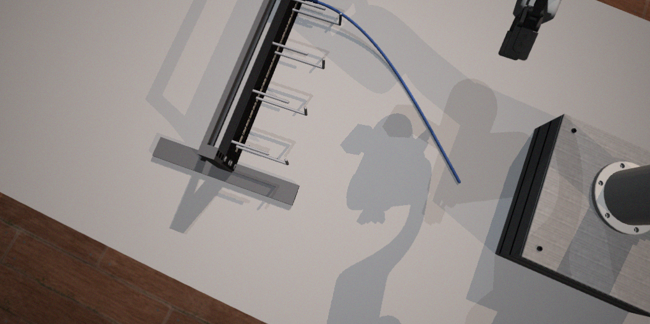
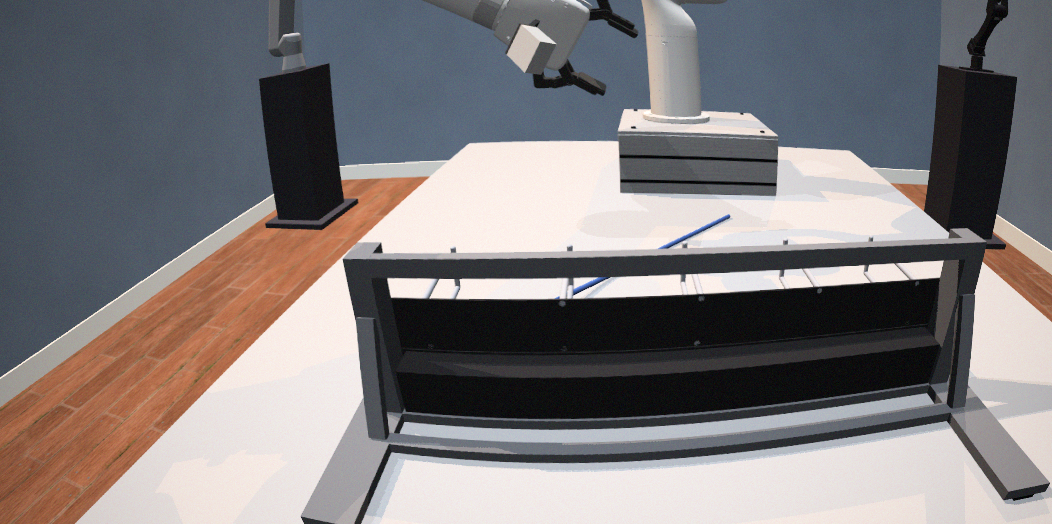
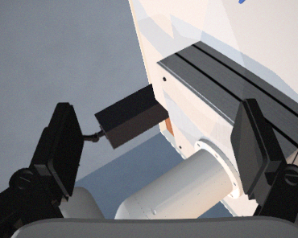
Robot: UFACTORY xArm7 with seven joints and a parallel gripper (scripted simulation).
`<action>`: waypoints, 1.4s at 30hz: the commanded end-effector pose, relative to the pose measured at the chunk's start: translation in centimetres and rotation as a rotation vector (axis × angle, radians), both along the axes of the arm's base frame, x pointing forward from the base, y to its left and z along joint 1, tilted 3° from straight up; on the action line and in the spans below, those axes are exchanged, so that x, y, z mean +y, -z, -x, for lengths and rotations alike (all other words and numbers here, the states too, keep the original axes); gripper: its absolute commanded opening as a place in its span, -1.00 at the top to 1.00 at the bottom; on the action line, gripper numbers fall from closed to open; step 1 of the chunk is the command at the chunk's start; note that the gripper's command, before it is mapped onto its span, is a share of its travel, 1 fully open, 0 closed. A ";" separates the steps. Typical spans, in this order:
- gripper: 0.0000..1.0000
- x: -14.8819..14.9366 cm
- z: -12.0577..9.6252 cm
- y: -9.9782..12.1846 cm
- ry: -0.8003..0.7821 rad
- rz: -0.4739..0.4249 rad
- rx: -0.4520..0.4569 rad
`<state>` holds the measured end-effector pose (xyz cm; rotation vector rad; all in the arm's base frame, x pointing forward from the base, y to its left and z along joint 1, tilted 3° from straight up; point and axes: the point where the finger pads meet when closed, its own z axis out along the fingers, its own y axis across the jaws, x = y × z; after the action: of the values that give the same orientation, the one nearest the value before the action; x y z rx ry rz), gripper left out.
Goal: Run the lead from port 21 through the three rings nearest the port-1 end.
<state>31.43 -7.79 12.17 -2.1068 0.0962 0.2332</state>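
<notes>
Hovering high over the white table (image 1: pixel 136 72), my black claw (image 2: pixel 597 48) gapes wide, empty, well apart from the thin blue lead (image 1: pixel 400 76) and grey metal rack (image 2: pixel 662 258).

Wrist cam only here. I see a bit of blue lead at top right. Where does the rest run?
Observer: The lead arcs across the table from the rack. Its free end lies on the table near the arm base.
Operator: Any of the three port-1 rings threaded?
Observer: No. The three rings nearest that end hold no lead.
Operator: Pincer status?
Observer: The pincer is open and empty, well above the table.
</notes>
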 end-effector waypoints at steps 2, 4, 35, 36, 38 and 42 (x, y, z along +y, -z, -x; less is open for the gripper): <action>-1.00 0.0 0.0 -0.1 -0.006 0.018 0.010; -1.00 0.0 0.0 -0.1 -0.006 0.018 0.010; -1.00 1.6 -1.1 -1.7 -0.122 0.292 0.082; -1.00 1.6 -1.1 -1.7 -0.122 0.292 0.082; -1.00 1.6 -1.1 -1.7 -0.122 0.292 0.082; -1.00 1.6 -1.1 -1.7 -0.122 0.292 0.082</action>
<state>32.51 -6.15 13.83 -2.3823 0.0488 0.3951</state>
